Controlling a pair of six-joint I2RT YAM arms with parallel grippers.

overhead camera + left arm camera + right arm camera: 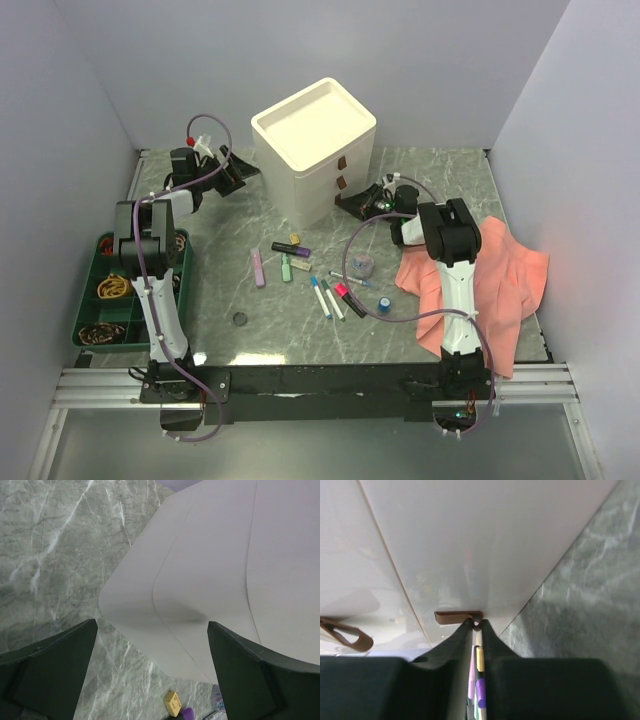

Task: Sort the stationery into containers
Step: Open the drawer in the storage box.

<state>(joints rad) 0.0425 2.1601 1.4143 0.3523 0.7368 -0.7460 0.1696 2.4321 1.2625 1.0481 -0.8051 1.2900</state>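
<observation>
Though partly hidden between the fingertips (461, 634), brown pull tab (454, 616) in clenched right hand (476, 626); left hand (152, 625) released.

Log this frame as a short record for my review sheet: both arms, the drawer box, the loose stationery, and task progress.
left gripper: open, facing a corner of the drawer box
right gripper: fingers shut on a brown pull tab at the box front
drawers: none visibly pulled out
loose on table: highlighters, pens, marker, tape roll, vial, disc
other: pink cloth on the right, green tray on the left
progress: nothing sorted yet
</observation>
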